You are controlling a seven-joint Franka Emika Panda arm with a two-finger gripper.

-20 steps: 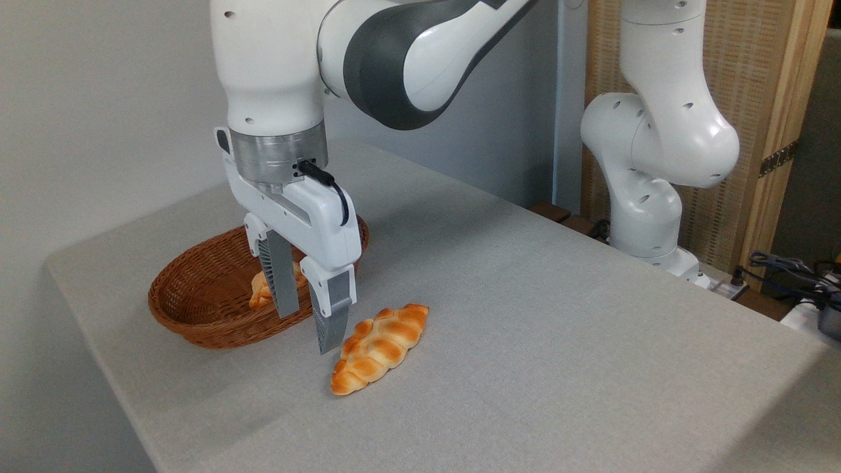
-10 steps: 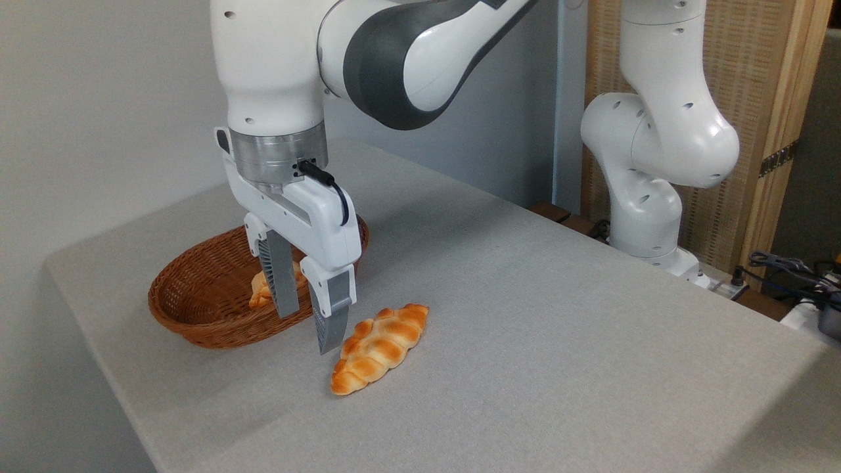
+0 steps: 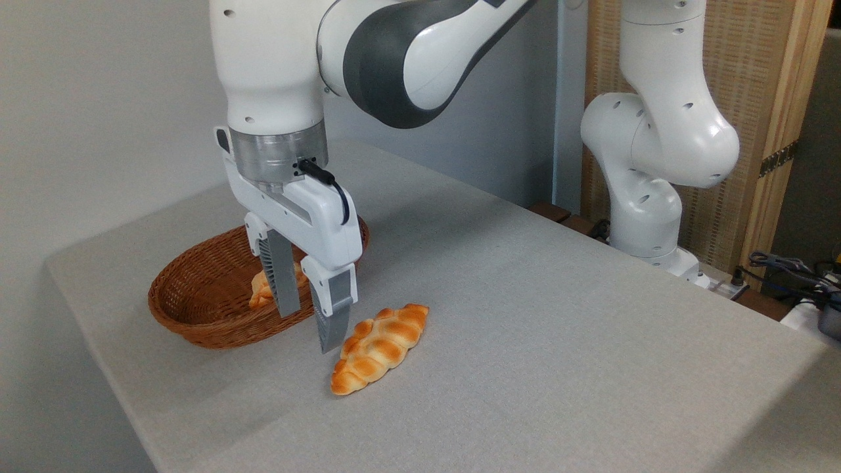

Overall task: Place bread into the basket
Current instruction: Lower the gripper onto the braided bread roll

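Observation:
The bread (image 3: 379, 347), a long braided golden-brown loaf, lies on the grey table just right of the basket (image 3: 197, 309), a shallow oval wicker one. My gripper (image 3: 309, 328) hangs open over the basket's right rim, fingers pointing down with nothing between them. Its right fingertip is just left of the loaf's middle, a little above the table. An orange pastry (image 3: 266, 289) lies inside the basket, partly hidden behind the left finger.
The table's front left edge (image 3: 118, 394) runs to the left of the basket. The arm's white base (image 3: 647, 217) stands at the table's far right side, with cables (image 3: 788, 269) beyond it.
Almost nothing differs; the gripper has risen by a hair. The bread and basket lie where they were.

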